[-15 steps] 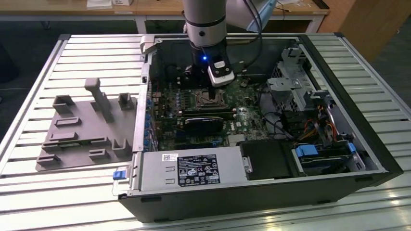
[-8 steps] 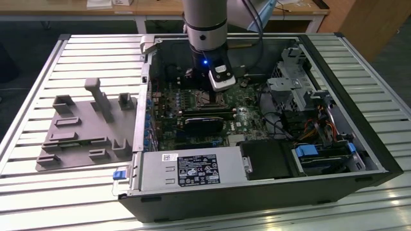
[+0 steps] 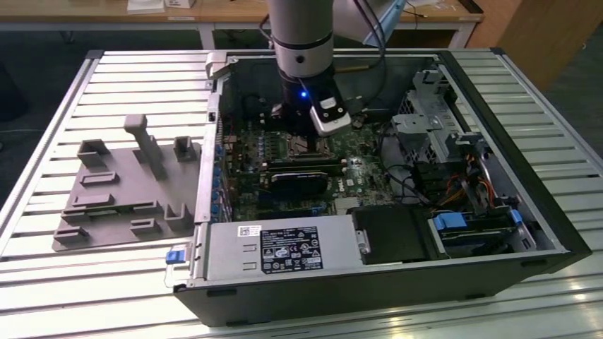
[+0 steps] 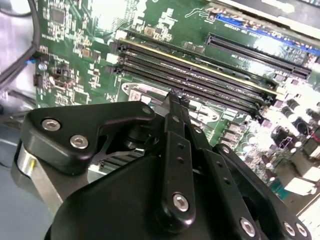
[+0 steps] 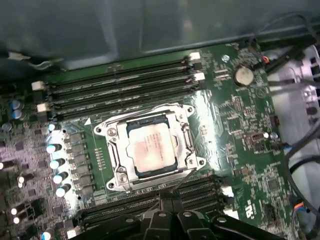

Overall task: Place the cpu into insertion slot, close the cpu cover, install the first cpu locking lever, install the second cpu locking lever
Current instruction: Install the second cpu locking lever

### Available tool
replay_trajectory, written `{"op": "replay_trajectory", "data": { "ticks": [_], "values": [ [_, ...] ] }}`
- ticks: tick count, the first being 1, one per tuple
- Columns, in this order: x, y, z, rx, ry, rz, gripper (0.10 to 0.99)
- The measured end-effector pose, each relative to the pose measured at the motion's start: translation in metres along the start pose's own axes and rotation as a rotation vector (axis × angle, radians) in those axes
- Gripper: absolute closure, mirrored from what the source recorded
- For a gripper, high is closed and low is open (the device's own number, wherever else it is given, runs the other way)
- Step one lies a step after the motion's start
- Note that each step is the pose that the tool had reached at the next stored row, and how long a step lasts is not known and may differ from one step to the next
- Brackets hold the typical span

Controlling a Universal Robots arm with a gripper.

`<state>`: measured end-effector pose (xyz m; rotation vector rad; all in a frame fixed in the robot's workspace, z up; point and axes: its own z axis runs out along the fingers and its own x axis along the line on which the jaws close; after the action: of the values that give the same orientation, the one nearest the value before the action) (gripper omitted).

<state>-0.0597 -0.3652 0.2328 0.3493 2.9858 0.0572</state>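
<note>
Bench (image 3: 56, 282) of pale slats carries 2 things in the exterior view: on that view's left, 1 grey moulded fixture (image 3: 127, 191); to its right, 1 open computer case (image 3: 396, 176) lying on its side, with walls rising on all 4 sides of the green motherboard (image 3: 363, 176). 1 arm (image 3: 299, 42) comes straight down into the case, with open room around it up to the case walls.

In the first wrist view, 4 long black memory slots (image 5: 120, 90) run along one side of the socket and further slots run along the opposite side, all lying parallel. Between these banks sits 1 insertion slot (image 5: 116, 172), its sides set square to the slot lines. 1 cpu (image 5: 150, 150) lies flat inside it, silver top facing up; it is square, so no long axis shows. 1 cpu cover (image 5: 112, 145) lies closed flat around the chip, which shows through its window. A thin wire lever (image 5: 192, 142) runs along one edge of the frame.

The hand (image 5: 167, 207) hangs just above the socket's near edge; its black fingers (image 4: 175, 120) meet at their tips, pressed together and gripping nothing.
</note>
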Motion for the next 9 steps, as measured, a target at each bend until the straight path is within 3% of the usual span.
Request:
{"op": "replay_trajectory", "data": {
  "ticks": [5, 9],
  "values": [
    [0.0027, -0.0018, 0.0021, -0.005, 0.0023, -0.042, 0.984],
    [0.0094, -0.0042, 0.004, -0.008, 0.0031, -0.059, 0.984]
  ]
}}
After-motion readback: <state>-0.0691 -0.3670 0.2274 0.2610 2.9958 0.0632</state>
